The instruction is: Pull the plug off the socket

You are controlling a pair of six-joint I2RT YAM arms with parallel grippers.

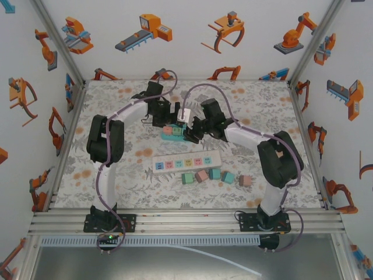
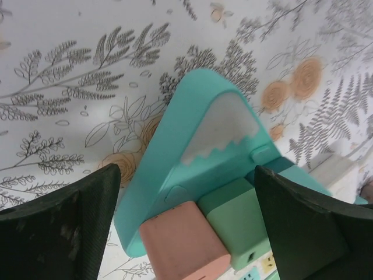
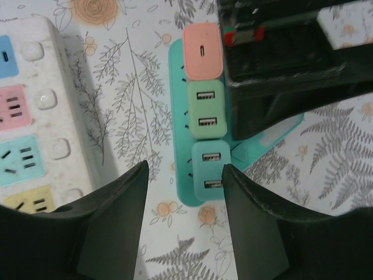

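While my left claw (image 2: 186, 175) stands apart astride the pink plug (image 2: 183, 245), my right claw (image 3: 183, 169) gapes. Teal plug (image 3: 207, 163) just ahead.

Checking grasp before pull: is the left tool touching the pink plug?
Apart. Left wrist view: pink plug sits between fingers of the left tool, teal strip showing on one side, green plug on the other.

The left arm (image 1: 105, 140) and right arm (image 1: 278, 157) are showing white tubes between bulky black joints. Purple-grey cables (image 1: 204, 86) are trailing off them. The left tool (image 2: 186, 175) is wearing matte black, scuffed fingers (image 2: 58, 233).
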